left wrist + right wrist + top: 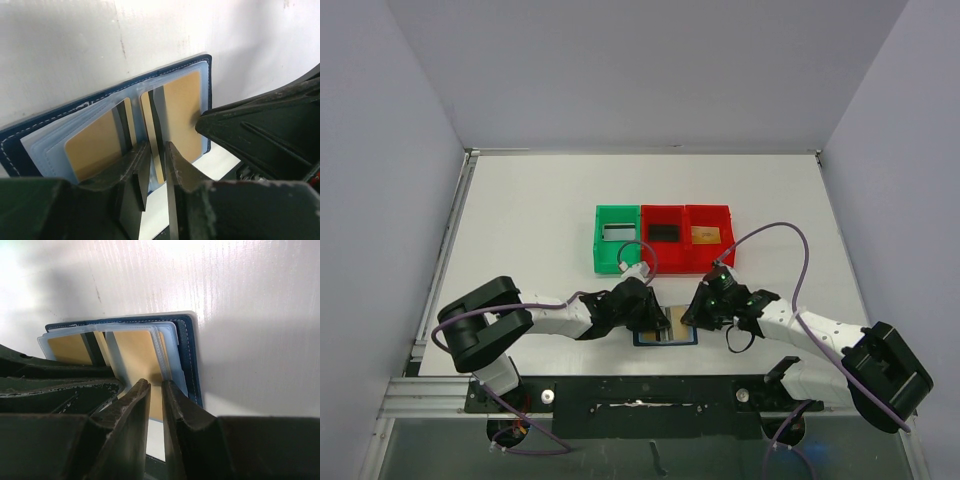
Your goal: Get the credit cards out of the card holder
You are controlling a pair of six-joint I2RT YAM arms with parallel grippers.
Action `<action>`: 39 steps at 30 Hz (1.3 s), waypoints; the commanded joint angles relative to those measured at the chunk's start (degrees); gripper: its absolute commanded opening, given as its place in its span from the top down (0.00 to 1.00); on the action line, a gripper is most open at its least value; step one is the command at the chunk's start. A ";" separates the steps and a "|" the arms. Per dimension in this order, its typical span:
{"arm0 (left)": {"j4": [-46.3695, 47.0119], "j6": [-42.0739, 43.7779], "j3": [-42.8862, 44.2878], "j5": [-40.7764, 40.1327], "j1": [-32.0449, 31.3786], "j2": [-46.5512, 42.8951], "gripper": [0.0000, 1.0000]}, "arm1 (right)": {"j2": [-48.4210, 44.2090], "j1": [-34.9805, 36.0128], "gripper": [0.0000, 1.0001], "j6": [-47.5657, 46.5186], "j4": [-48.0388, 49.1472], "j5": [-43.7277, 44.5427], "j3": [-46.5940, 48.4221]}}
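Here, the card holder (191, 360) is laid open on the bench (520, 220), credit cards (182, 115) inside. Left claw (157, 147) and right claw (156, 385) are slightly spread. The holder could be dragged if a stuck card is pulled.

We find the overhead view bright and evenly lit, sharp from edge to edge, with only faint shadows under the arms on the white table (520, 200). In the left wrist view, the surface is brightest toward one o'clock. The card holder (30, 137) is fairly crisp, while the left gripper's fingers (135, 172) at six o'clock are dark and blurred. In the right wrist view, glare washes out twelve o'clock and grey shadow lies at three o'clock. The right gripper's fingers (132, 415) are soft.
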 commanded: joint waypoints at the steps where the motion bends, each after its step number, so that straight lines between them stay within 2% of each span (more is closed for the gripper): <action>1: -2.28 0.90 0.40 -0.80 -0.44 1.42 0.86 | 2.08 0.93 0.83 0.72 5.84 -7.37 -2.06; 4: -1.52 1.35 0.40 -0.15 -0.44 1.11 0.99 | 2.38 0.90 0.85 0.52 5.93 -7.60 -1.96; 5: -1.70 1.60 0.40 0.10 -0.44 0.88 1.00 | 2.42 0.87 0.85 0.47 5.68 -7.40 -1.89; 11: -7.27 3.22 2.88 -1.90 -0.44 -1.17 1.00 | 4.26 0.81 0.86 0.67 -1.33 -1.90 0.66; 19: -15.10 4.42 2.52 -5.44 -0.44 -3.51 1.00 | 4.48 0.80 0.85 0.51 -1.82 -0.98 1.47; 37: -19.91 4.24 -1.49 -8.80 -0.36 -8.27 1.00 | 5.51 0.86 0.86 -0.46 -1.12 -1.74 2.13; 39: -20.44 4.16 -1.05 -9.21 -0.35 -8.47 0.95 | 5.36 0.84 0.86 -0.46 -1.09 -1.84 2.21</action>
